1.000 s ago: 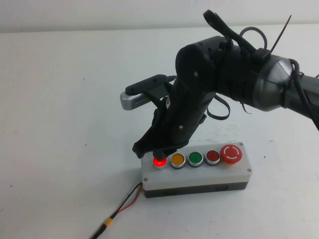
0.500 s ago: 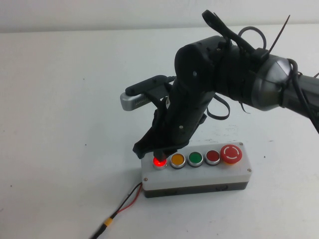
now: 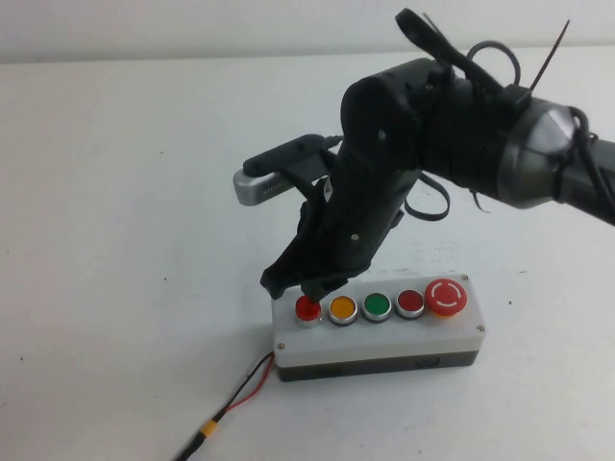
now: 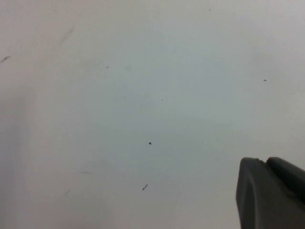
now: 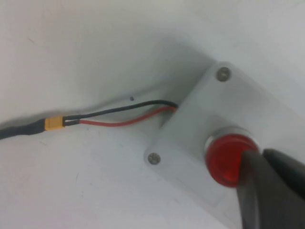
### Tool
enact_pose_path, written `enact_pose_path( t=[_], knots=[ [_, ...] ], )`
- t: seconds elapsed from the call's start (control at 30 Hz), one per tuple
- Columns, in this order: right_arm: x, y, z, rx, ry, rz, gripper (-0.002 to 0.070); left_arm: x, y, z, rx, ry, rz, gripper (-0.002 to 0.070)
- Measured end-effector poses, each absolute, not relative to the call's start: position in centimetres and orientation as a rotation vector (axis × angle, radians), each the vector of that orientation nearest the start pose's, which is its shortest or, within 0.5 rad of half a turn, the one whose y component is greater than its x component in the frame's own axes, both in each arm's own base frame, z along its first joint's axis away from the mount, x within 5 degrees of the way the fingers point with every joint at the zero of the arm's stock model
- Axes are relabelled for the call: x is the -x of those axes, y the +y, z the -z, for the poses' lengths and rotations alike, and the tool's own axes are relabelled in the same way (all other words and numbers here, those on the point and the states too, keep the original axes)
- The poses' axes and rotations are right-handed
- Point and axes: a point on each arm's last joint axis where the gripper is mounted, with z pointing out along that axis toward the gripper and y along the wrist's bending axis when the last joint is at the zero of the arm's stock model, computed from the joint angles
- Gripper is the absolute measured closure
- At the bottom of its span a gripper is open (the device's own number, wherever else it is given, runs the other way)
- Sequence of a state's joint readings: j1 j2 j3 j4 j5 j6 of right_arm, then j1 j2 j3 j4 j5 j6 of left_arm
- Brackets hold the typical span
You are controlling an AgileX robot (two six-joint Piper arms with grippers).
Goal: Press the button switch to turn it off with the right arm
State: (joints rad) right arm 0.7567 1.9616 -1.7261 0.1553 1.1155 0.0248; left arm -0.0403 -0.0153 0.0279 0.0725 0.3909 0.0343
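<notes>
The button switch (image 3: 307, 308) is a small round red button with a silver rim at the left end of the white box (image 3: 384, 338). It is unlit. My right gripper (image 3: 314, 288) is shut, and its black tip stands at the button's far edge. In the right wrist view the shut tip (image 5: 263, 155) overlaps the edge of the unlit red button (image 5: 228, 160) on the box (image 5: 190, 124). My left gripper (image 4: 265, 163) shows only in the left wrist view. It is shut and empty over bare white table.
The row on the box also holds a yellow button (image 3: 343, 308), a green button (image 3: 376, 306), a darker red button (image 3: 410, 303) and the big red mushroom button (image 3: 446, 297). A red and black wire (image 3: 245, 392) runs from the box's left end toward the near edge.
The button switch glowed in the earlier frames and is now unlit. My right gripper tip has lifted slightly off it.
</notes>
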Motion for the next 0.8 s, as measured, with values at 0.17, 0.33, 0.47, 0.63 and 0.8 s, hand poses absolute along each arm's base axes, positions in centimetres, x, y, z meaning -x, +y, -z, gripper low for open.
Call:
enact_pose_path(
  t=[0.17,0.33,0.47,0.63,0.8],
  knots=[
    [-28.0,27.9,-31.6,0.985,2.604,-0.385,0.0691,-5.2,0.0,-17.0,-0.115,1.883,-0.068,0.0677],
    [-24.3,23.7,-36.1,0.962,2.499,-0.350,0.0691,-5.2,0.0,-17.0,-0.115,1.883,-0.068,0.0677],
    [-20.3,19.6,-37.9,0.918,2.450,-0.346,0.0691,-5.2,0.0,-17.0,-0.115,1.883,-0.068,0.0677],
    [-15.1,14.7,-37.8,0.873,2.354,-0.385,0.0691,-5.2,0.0,-17.0,-0.115,1.883,-0.068,0.0677],
    [-11.0,10.7,-36.4,0.850,2.288,-0.406,0.0692,-5.2,0.0,-17.0,-0.115,1.883,-0.068,0.0677]
  ],
)
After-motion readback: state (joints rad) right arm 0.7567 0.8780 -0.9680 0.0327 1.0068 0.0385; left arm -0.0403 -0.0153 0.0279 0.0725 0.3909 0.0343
